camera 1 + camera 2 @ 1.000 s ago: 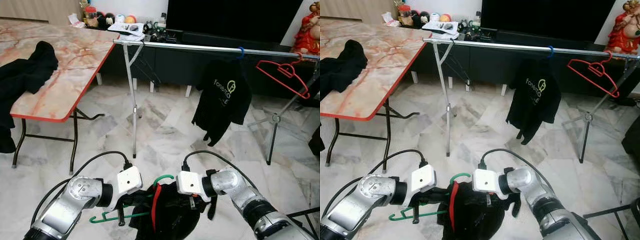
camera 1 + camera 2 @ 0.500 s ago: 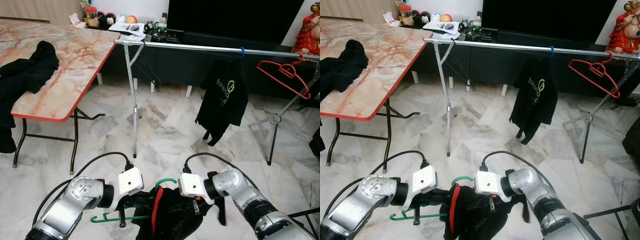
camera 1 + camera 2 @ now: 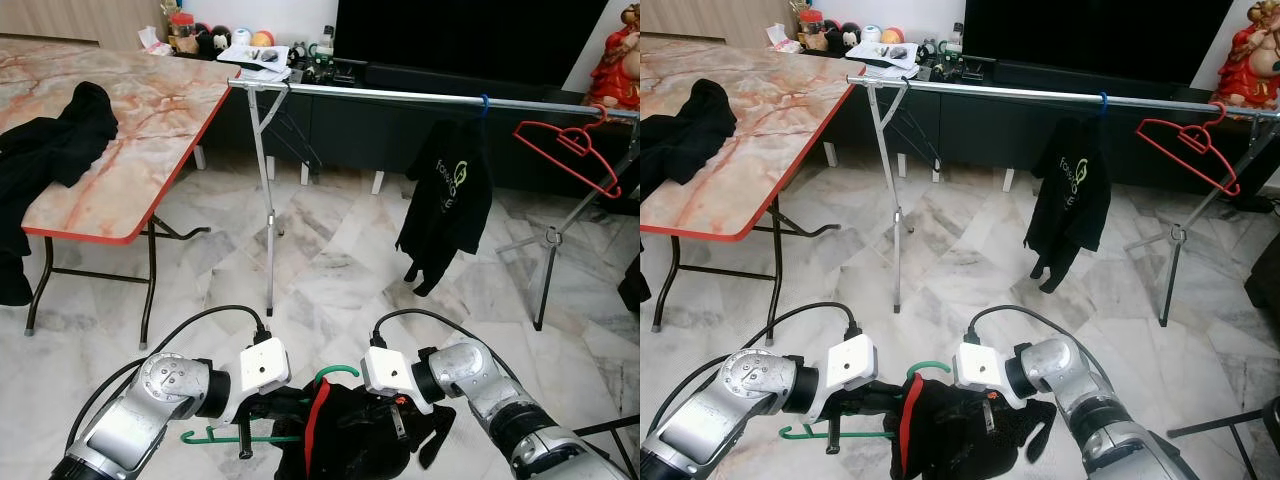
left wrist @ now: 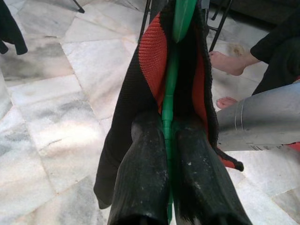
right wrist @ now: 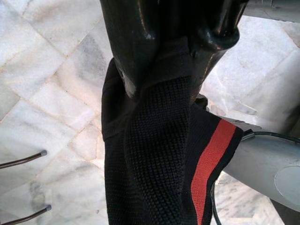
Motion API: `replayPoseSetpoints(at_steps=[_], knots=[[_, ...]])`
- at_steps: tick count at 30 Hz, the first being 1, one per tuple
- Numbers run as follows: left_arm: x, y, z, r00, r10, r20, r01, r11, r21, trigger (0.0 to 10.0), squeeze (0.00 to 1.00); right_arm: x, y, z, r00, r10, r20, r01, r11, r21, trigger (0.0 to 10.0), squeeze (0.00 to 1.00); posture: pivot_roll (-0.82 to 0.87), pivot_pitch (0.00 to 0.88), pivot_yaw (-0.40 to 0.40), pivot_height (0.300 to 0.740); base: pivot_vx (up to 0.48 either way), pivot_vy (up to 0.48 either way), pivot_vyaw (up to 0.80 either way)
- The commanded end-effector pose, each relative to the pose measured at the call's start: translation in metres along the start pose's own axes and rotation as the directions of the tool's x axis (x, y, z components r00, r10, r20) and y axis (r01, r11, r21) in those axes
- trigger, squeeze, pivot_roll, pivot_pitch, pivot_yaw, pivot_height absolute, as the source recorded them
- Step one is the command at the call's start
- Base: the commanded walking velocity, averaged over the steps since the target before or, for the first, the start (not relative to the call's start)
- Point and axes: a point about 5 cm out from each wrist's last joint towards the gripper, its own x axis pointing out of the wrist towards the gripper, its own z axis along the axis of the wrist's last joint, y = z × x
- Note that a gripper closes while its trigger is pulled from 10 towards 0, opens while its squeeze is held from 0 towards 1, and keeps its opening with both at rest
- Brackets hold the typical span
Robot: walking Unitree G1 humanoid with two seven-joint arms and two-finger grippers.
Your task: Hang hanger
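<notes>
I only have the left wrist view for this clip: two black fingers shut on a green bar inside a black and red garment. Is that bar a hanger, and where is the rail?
Observer: Yes, a green hanger; its hook rises between the two grippers. The rail stands ahead across the marble floor.
Operator: What is the right gripper doing?
Observer: The right gripper is shut on the black and red garment.
Operator: Anything already on the rail?
Observer: A black T-shirt on a blue hook, and an empty red hanger beside it.
</notes>
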Motion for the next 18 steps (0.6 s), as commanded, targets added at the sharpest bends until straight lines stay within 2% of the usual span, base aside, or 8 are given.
replayPoseSetpoints(at_steps=[1, 5, 8, 11, 12, 18], knots=[[-0.0111, 0.0131, 0.0252, 0.993, 0.071, 0.091, -0.077, 0.995, 0.067, 10.0, 0.0, 0.0079, 0.0117, -0.0108, 0.997, 0.067, -0.027, -0.066, 0.997, 0.037, 0.0, 0.0, 0.12, 0.117, -0.099, 0.74, 0.0, 0.0, 0.0], [-0.0118, 0.0145, 0.0263, 0.99, 0.093, 0.108, -0.099, 0.993, 0.057, 10.0, 0.0, 0.0078, 0.0114, -0.0113, 0.998, 0.059, -0.032, -0.058, 0.998, 0.039, 0.0, 0.0, 0.12, 0.12, -0.1, 0.74, 0.0, 0.0, 0.0], [-0.014, 0.0168, 0.0239, 0.989, 0.124, 0.084, -0.131, 0.988, 0.077, 10.0, 0.0, 0.0071, 0.0107, -0.0118, 0.999, 0.042, -0.034, -0.041, 0.998, 0.041, 0.0, 0.0, 0.12, 0.121, -0.102, 0.74, 0.0, 0.0, 0.0], [-0.0152, 0.0188, 0.0202, 0.987, 0.142, 0.074, -0.145, 0.988, 0.051, 10.0, 0.0, 0.0068, 0.0107, -0.0137, 0.999, 0.027, -0.044, -0.025, 0.999, 0.045, 0.0, 0.0, 0.12, 0.123, -0.102, 0.74, 0.0, 0.0, 0.0], [-0.0158, 0.0183, 0.0204, 0.987, 0.137, 0.085, -0.141, 0.989, 0.036, 10.0, 1.0, 0.0068, 0.011, -0.0142, 0.999, 0.026, -0.045, -0.024, 0.999, 0.047, 0.0, 0.0, 0.12, 0.123, -0.102, 0.74, 0.0, 0.0, 0.0], [-0.0176, 0.0122, 0.0206, 0.992, 0.083, 0.093, -0.086, 0.996, 0.028, 10.0, 1.0, 0.0075, 0.0118, -0.0154, 0.999, 0.024, -0.048, -0.021, 0.998, 0.051, 0.0, 0.0, 0.11, 0.124, -0.102, 0.74, 0.0, 0.0, 0.0]])
